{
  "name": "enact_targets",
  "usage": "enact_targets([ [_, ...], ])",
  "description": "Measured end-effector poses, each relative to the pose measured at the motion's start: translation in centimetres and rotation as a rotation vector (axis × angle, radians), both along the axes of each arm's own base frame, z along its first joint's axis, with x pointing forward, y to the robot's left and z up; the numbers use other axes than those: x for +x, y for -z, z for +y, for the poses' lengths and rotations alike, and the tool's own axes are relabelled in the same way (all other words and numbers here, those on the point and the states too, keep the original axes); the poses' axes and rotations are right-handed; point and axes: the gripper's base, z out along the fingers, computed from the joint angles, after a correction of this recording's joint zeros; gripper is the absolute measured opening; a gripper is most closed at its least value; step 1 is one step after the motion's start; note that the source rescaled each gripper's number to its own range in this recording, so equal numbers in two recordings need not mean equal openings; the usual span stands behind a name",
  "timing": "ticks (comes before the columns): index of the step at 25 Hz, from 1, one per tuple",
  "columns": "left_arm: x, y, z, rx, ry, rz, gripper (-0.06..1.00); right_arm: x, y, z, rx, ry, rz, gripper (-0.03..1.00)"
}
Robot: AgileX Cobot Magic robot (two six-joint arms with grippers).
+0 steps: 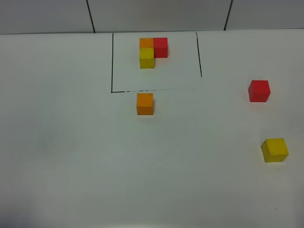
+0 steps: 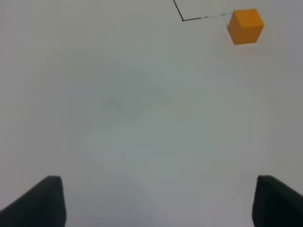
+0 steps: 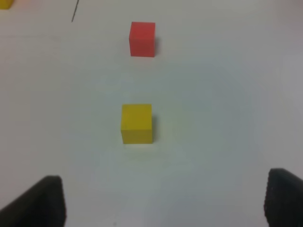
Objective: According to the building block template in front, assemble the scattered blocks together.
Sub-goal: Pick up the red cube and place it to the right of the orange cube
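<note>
Right of the orange cube (image 1: 145,103), the empty, wide-open right pincer (image 3: 165,187) should straddle the yellow cube (image 3: 137,123) squarely; the left pincer (image 2: 158,182) is equally open and empty.

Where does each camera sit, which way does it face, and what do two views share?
Exterior high: above, looking down at the table, the framed template, orange cube, red cube, yellow cube; no robot parts.
Left wrist: on the left arm, facing the orange cube; left fingers show.
Right wrist: on the right arm, facing the yellow cube and red cube; right fingers show.
Shared: high and left wrist views both show the orange cube.
</note>
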Motion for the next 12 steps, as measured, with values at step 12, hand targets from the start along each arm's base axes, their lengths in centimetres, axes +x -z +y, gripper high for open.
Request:
enact_targets([
  [12,-1.12,0.08,0.16,-0.009,0.004,-0.068,0.62,0.0,0.0,0.0,0.0,0.0,0.0,0.72],
])
